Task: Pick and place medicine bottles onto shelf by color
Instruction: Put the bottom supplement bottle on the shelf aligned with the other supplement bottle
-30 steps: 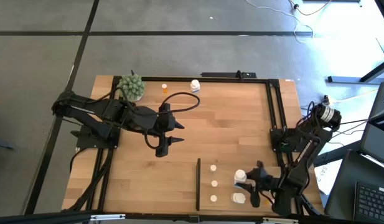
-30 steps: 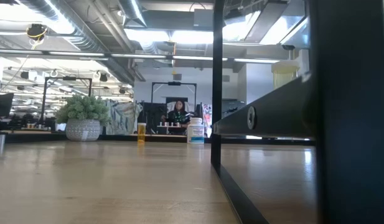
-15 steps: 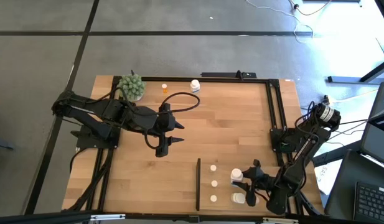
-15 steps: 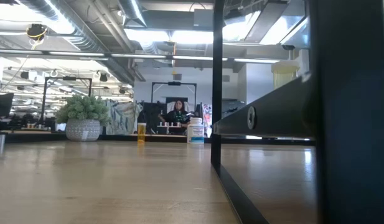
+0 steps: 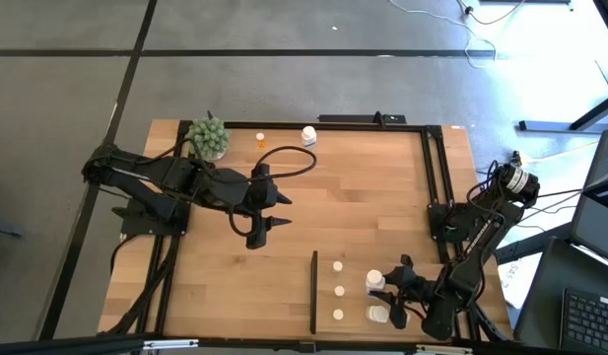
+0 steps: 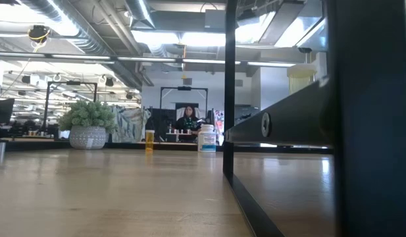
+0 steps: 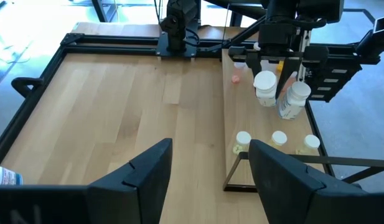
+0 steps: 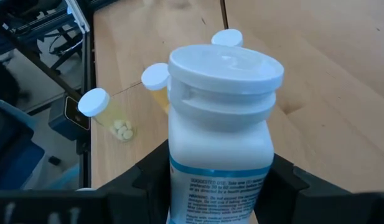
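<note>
The right hand [image 5: 388, 293] grips a chunky white bottle [image 8: 220, 124] over the shelf [image 5: 358, 261], beside another white bottle [image 5: 378, 315] and near three small orange ones [image 5: 338, 290]. A second ago it was slightly further right; it has since settled, probably for release. The left hand [image 5: 267, 215] waits open mid-surface, unmoved.

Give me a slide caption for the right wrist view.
Right claw gripping a white medicine bottle above the shelf, three orange white-capped bottles beyond.
</note>
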Controlling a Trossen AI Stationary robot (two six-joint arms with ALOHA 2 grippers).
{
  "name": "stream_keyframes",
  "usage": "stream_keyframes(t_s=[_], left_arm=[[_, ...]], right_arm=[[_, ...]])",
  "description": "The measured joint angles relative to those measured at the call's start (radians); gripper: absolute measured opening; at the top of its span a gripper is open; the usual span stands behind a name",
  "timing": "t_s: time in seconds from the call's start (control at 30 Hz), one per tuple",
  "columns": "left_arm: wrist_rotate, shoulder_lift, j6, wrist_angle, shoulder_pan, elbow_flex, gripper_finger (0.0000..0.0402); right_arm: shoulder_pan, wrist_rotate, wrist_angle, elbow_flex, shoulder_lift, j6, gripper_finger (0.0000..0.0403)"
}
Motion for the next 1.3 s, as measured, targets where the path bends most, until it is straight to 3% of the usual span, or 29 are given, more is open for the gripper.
stream_keyframes(t_s=[0.43, 0.77, 0.93, 1.3], left_arm=[[0.0, 0.0, 0.0, 0.035, 0.0, 0.0, 0.0206], [0.01, 0.068, 0.028, 0.199, 0.003, -0.002, 0.0206], [0.08, 0.17, 0.052, 0.286, 0.024, 0.0, 0.0206], [0.277, 0.375, 0.004, 0.48, 0.048, 0.0, 0.0206]], right_arm=[[0.0, 0.0, -0.003, 0.0, 0.0, -0.002, 0.0172], [-0.003, 0.0, 0.003, 0.0, -0.013, 0.0, 0.0172], [-0.013, 0.0, 0.002, 0.009, -0.039, -0.055, 0.0172], [-0.124, -0.059, -0.017, 0.091, -0.054, -0.365, 0.0172]])
